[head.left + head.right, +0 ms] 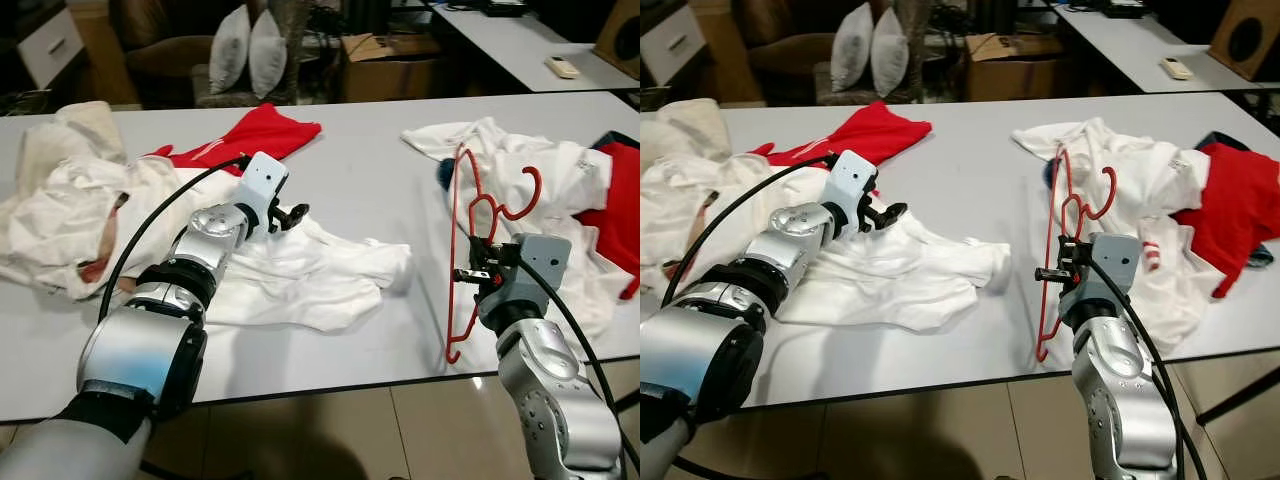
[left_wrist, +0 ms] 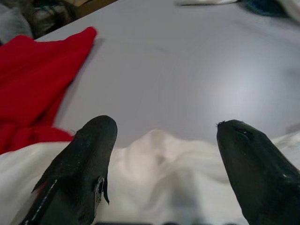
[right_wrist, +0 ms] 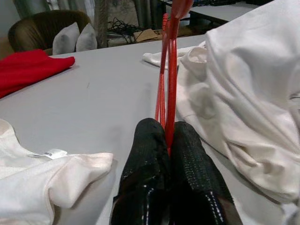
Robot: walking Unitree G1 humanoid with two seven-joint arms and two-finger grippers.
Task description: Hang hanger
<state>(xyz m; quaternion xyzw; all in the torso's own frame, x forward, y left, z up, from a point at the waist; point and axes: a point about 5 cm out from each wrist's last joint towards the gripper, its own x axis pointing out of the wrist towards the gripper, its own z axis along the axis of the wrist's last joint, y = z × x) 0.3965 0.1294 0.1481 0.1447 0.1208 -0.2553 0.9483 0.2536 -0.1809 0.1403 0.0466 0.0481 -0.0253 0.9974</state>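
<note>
A red wire hanger (image 3: 171, 70) stands tilted above the white table (image 1: 350, 170), its hook (image 1: 535, 190) over a heap of white clothes. My right gripper (image 1: 474, 258) is shut on the hanger's thin side wires, near the table's front right. My left gripper (image 1: 291, 215) is open, its fingers (image 2: 89, 154) spread low over a crumpled white T-shirt (image 1: 310, 275) spread out at the middle of the table. Nothing is between the left fingers.
A red garment (image 1: 262, 133) lies at the back left. White clothes are piled at the left (image 1: 70, 200) and right (image 1: 545, 165), with another red garment (image 1: 620, 205) at the far right. The table's front edge (image 1: 330, 385) is close. Pillows (image 1: 247, 50) and a cardboard box (image 1: 390, 65) stand behind.
</note>
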